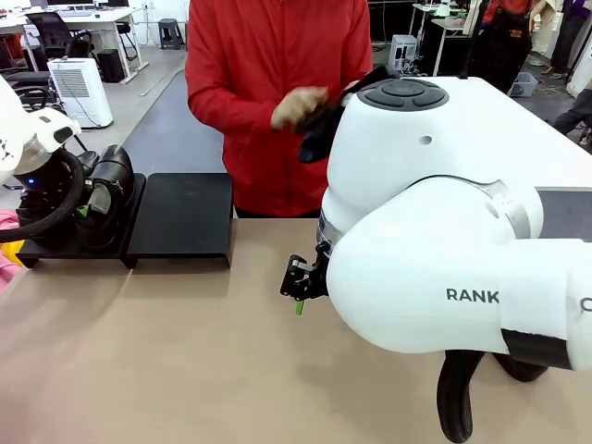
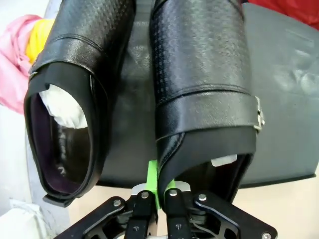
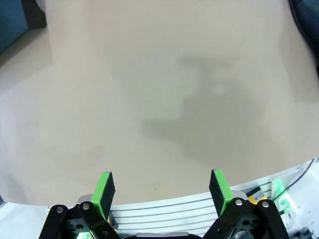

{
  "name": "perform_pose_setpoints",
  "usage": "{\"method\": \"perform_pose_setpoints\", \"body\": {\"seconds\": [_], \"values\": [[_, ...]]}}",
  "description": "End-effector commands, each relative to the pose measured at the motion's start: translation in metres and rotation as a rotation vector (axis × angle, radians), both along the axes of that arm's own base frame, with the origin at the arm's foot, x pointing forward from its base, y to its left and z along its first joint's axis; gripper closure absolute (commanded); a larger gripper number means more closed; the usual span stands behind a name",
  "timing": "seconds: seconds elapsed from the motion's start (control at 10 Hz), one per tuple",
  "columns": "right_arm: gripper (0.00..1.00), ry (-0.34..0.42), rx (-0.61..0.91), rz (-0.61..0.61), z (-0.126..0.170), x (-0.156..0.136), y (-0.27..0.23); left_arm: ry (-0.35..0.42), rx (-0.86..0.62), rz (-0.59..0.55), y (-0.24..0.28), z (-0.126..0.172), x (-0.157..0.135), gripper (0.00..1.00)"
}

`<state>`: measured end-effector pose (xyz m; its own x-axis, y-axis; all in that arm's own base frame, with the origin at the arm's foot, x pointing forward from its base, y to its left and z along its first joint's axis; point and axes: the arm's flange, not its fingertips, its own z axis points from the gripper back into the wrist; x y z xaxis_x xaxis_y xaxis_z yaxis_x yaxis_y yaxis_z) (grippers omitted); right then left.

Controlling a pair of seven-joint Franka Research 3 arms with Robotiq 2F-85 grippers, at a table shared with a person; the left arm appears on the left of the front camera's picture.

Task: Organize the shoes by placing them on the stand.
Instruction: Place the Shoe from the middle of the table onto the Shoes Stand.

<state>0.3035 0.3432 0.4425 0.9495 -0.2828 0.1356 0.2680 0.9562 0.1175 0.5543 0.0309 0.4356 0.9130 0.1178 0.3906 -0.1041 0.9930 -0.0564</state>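
Front: two shoes (image 1: 104, 190) sit on the left panel of the stand (image 1: 180, 217); a person's hand (image 1: 298, 108) holds a third shoe (image 1: 324, 134). Left wrist: the left gripper (image 2: 158, 185) pinches the buckled shoe (image 2: 199, 74) by its thin heel collar, probably firm but slick. Right wrist: the right gripper (image 3: 162, 183) gapes over the table (image 3: 159, 74).

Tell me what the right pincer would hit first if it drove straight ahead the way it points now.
The bare tabletop. The right pincer, jaws open, faces plain tan surface with nothing lying in its line; how far off that surface is, I can't judge.
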Motion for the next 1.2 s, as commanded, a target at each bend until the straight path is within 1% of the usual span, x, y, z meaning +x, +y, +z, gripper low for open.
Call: {"method": "perform_pose_setpoints", "body": {"seconds": [0.0, 0.1, 0.2, 0.4, 0.5, 0.7, 0.8, 1.1], "values": [[0.0, -0.001, 0.005, -0.009, 0.0, -0.002, -0.002, -0.017, 0.013, -0.017, 0.009, 0.0, 0.006, 0.56], [0.0, -0.001, 0.005, -0.009, 0.0, -0.002, -0.002, -0.022, 0.043, 0.005, 0.01, -0.001, 0.008, 0.38], [0.0, -0.001, 0.005, -0.009, 0.0, -0.002, -0.002, -0.025, 0.063, 0.057, 0.012, 0.001, 0.008, 0.38], [0.0, -0.001, 0.005, -0.009, 0.0, -0.002, -0.002, -0.045, 0.075, 0.051, 0.006, 0.014, 0.002, 0.38], [0.0, -0.001, 0.005, -0.009, 0.0, -0.002, -0.002, -0.027, 0.068, 0.035, -0.001, 0.024, -0.005, 0.38], [0.0, -0.001, 0.005, -0.009, 0.0, -0.002, -0.002, 0.044, 0.001, -0.02, -0.02, 0.051, -0.035, 0.38], [0.0, -0.001, 0.005, -0.009, 0.0, -0.002, -0.002, -0.024, 0.053, 0.016, 0.001, 0.024, -0.003, 0.38], [0.0, -0.001, 0.005, -0.009, 0.0, -0.002, -0.002, -0.024, 0.053, 0.016, 0.001, 0.024, -0.003, 0.38]]}}
